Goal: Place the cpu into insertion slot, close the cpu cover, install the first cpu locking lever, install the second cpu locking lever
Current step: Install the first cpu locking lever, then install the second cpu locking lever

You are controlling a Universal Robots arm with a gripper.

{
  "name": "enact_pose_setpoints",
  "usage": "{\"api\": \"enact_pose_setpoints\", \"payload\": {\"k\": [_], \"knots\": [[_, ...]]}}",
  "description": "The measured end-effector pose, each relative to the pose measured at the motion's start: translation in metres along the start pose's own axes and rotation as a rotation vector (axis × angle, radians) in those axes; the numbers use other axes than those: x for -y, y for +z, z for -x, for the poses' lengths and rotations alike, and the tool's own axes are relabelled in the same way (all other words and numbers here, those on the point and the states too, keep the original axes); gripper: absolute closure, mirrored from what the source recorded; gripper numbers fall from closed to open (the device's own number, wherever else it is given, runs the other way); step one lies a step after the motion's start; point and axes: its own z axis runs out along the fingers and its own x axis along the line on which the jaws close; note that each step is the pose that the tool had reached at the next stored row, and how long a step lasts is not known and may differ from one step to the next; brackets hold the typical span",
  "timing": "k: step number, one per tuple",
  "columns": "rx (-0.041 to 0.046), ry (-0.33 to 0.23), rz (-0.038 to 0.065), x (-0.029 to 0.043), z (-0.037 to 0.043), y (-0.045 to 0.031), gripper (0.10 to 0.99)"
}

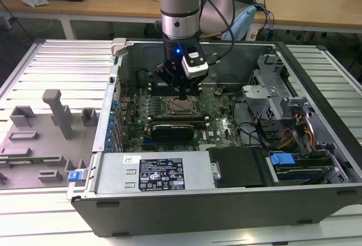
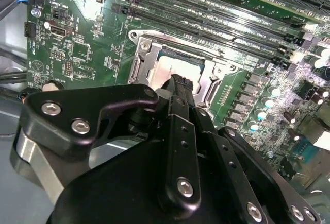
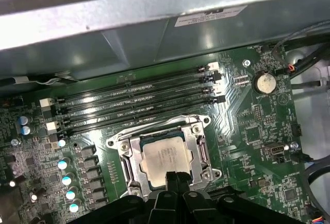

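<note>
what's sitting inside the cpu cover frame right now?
The cpu, silvery top showing through the cpu cover window. The gripper hides its near edge; the insertion slot beneath is covered.

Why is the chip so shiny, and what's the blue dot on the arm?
In the first wrist view the cpu reflects overhead light, glaring pale; in the second wrist view the end effector looms dark before it; in the exterior view a small blue light glows on the wrist.

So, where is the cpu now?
The cpu sits in the insertion slot, under the cpu cover, beside the memory slots and below the gripper.
</note>
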Motion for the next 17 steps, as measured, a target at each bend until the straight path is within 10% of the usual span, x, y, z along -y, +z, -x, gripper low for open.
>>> {"api": "enact_pose_setpoints", "payload": {"k": [17], "knots": [[-0.0002, 0.0, 0.0, 0.0009, 0.0001, -0.0012, 0.98]]}}
